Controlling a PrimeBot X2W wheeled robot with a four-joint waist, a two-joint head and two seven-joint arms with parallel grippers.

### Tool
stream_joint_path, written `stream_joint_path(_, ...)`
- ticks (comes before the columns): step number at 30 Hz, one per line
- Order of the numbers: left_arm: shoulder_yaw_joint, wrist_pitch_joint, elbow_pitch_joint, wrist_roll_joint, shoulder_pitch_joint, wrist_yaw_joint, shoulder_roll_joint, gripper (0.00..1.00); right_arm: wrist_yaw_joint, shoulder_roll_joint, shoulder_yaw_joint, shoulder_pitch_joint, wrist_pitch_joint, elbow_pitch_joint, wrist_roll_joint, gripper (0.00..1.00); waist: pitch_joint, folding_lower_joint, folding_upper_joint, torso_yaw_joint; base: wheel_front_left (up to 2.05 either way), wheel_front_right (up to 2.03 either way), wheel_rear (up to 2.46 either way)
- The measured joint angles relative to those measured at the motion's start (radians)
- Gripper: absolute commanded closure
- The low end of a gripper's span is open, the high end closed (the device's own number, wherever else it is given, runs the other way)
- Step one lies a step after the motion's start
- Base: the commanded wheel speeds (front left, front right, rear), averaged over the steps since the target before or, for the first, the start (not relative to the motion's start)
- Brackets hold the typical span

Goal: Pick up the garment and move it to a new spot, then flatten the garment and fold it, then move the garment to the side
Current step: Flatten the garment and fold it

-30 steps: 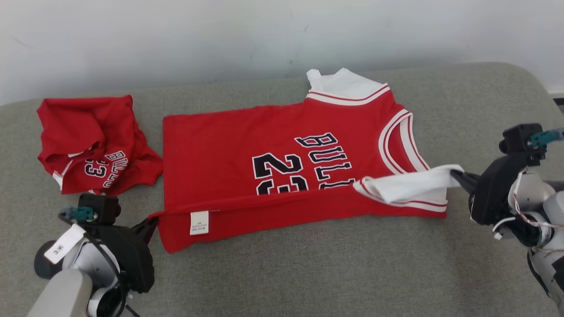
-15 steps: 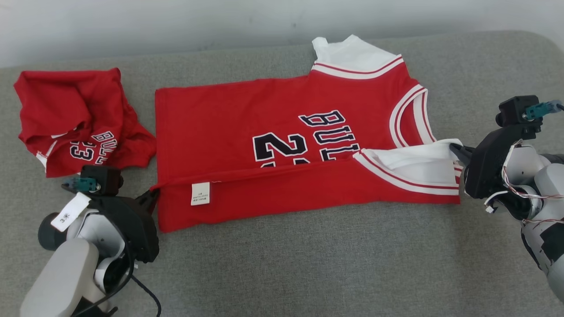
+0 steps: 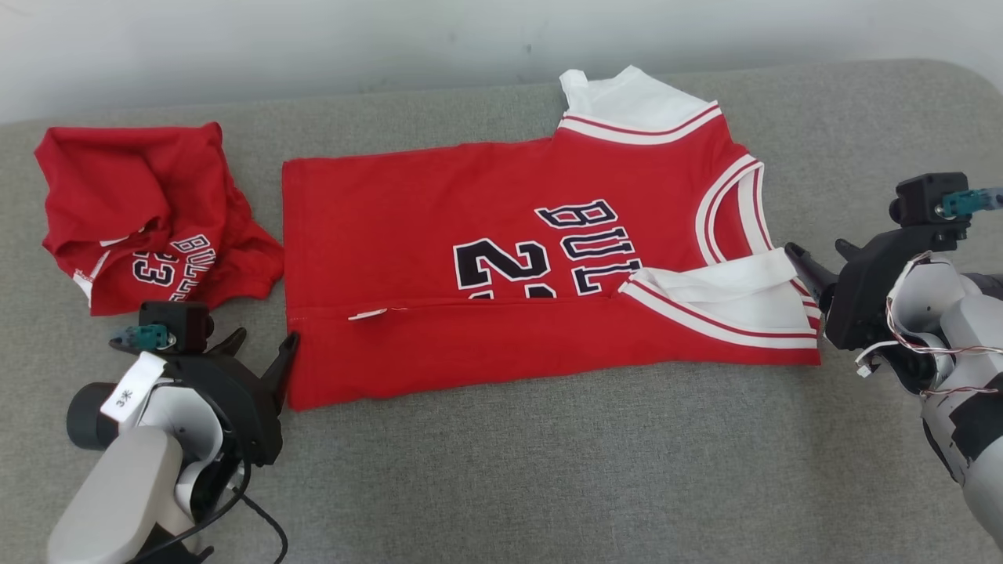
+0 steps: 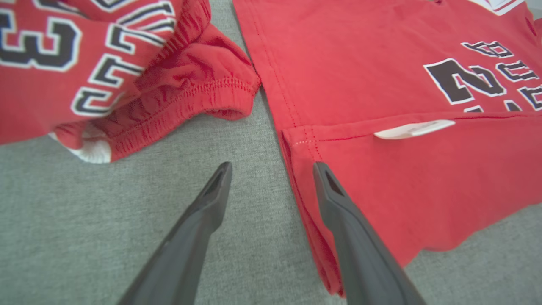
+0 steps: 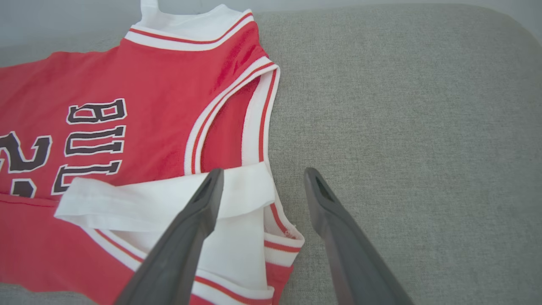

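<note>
Letting go cleanly is the job now, judging from the layout. The red jersey (image 3: 501,235) lies flat on the grey padded surface (image 3: 548,486). Its near long edge is turned over the front as a folded band (image 3: 509,348) that covers the lower part of the number.

The left gripper (image 3: 263,338) has its fingers spread wide and clamped on nothing. Seen from its wrist, one finger hangs over the hem corner of the band and the other over bare surface. The white label (image 4: 413,129) peeks from the crease just beyond the tip. The right gripper (image 3: 816,251) is likewise spread and empty, with one finger above the white shoulder strap (image 5: 139,199) and the other over bare surface beside it. Whether either finger brushes the cloth is hard to tell from these angles. A crumpled red garment (image 3: 149,227) sits past the left fingers, its edge touching the jersey's hem.

To do this well, both arms should draw straight back along their fingers, so no tip drags the band open. The strap beneath the right finger is bunched and would likely want smoothing before the next fold.
</note>
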Motion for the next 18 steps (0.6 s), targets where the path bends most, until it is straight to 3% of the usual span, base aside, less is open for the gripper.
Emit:
stream_joint_path(12,-0.004,-0.180,-0.022,0.005,0.127,0.000,-0.010,0.00,0.000,-0.034,0.010,0.174,-0.202,-0.047,0.013,0.00,-0.066,-0.0001,-0.0001,0.013,0.00,0.00,0.00)
stream_joint_path(18,0.001,-0.277,-0.084,0.010,0.220,0.025,-0.015,0.00,0.001,-0.036,0.012,0.277,-0.285,-0.090,0.019,0.00,-0.091,-0.0002,-0.0002,0.012,0.00,0.00,0.00)
